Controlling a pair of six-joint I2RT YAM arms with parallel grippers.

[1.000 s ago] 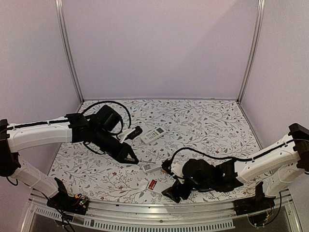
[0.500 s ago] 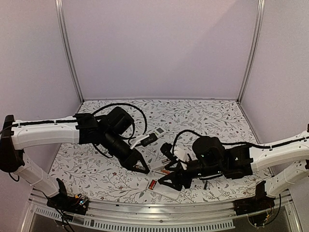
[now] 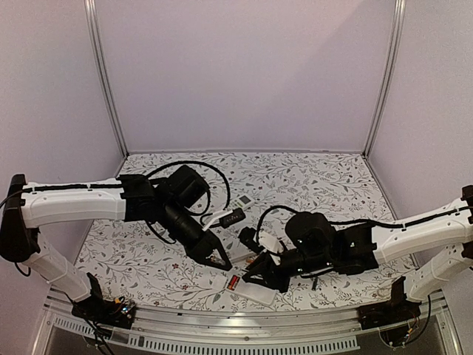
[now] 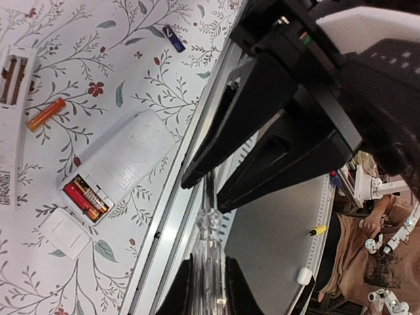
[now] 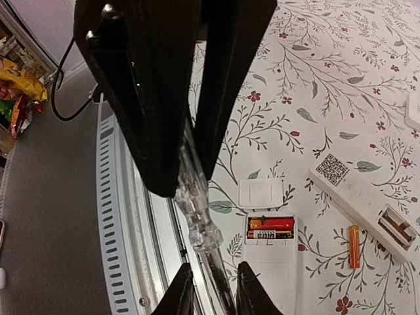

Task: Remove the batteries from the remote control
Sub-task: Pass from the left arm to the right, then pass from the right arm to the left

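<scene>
While I am watching from above, both arms are reaching toward the middle of the tabletop (image 3: 148, 266). The left pincer (image 3: 217, 260) and the right pincer (image 3: 256, 272) are hovering near each other, close to the white remote (image 3: 259, 294) lying by the near edge. Its red batteries (image 3: 233, 282) are showing at its left end.

Through the left wrist, I am seeing that pincer clenched, its dark fingers (image 4: 262, 111) tapering to tips that are almost meeting. The batteries are sitting side by side in the remote's open compartment. The loose cover (image 4: 64, 233) is lying just beside it, and one orange battery (image 4: 46, 113) is lying apart on the flowered surface.

Through the right wrist, I am seeing that pincer still partly open and closing, hanging over the tabletop's near edge. A second remote (image 5: 357, 197) is lying open beside the orange battery.
</scene>
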